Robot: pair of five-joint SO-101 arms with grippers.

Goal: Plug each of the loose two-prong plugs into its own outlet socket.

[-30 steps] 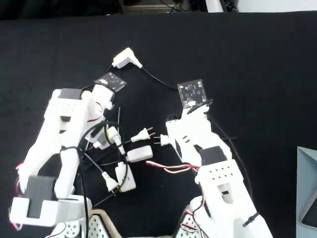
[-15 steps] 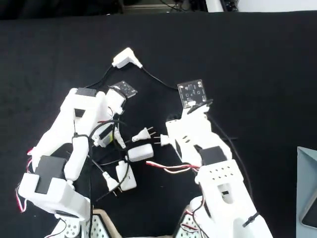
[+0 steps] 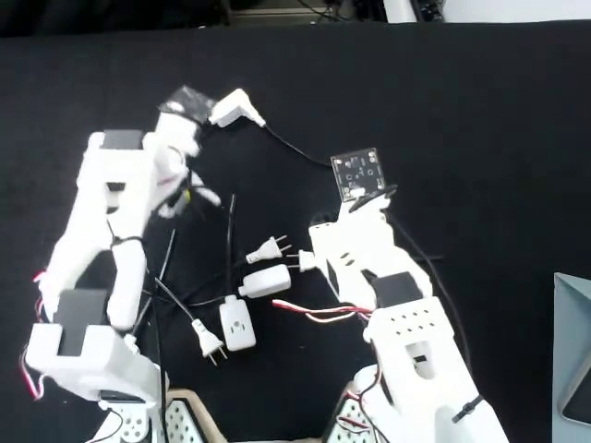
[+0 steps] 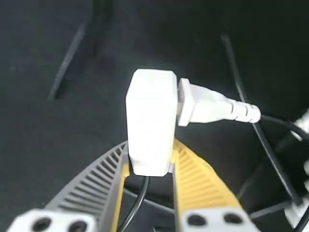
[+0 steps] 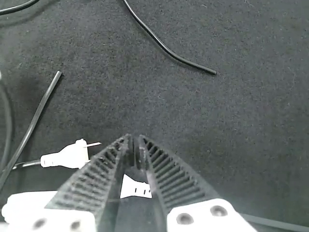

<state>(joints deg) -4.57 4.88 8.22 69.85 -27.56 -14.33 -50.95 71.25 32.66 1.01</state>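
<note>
Clamped shut, the jaws of the left gripper (image 4: 149, 150) pinch the lower end of a white outlet socket (image 4: 150, 116), one grey and one yellow, and the block stands up out of them. A white plug (image 4: 212, 108) is pushed into the socket's side face, just above the yellow jaw, with the black cloth (image 4: 48, 145) well below both. This pair looks joined (the prongs are hidden, so I cannot tell how fully they are seated). The step in hand seems to be carrying the joined pair clear of the rest.

The right gripper (image 5: 131, 141) has its jaws drawn together to a bare sliver. They grip nothing that I can see, and they hang low over the cloth. A loose two-prong plug (image 5: 65, 157) lies just to one side of them, prongs aimed towards the tips. A small white piece (image 5: 133, 186) shows on the cloth beneath the jaws, and a free socket block (image 3: 263, 281) lies near the plug.

Next, I judge, the joined pair wants setting down and the left jaws opening. The right jaws would then need to spread around the loose plug's body and line its prongs up squarely with the free block's slots before pushing.
</note>
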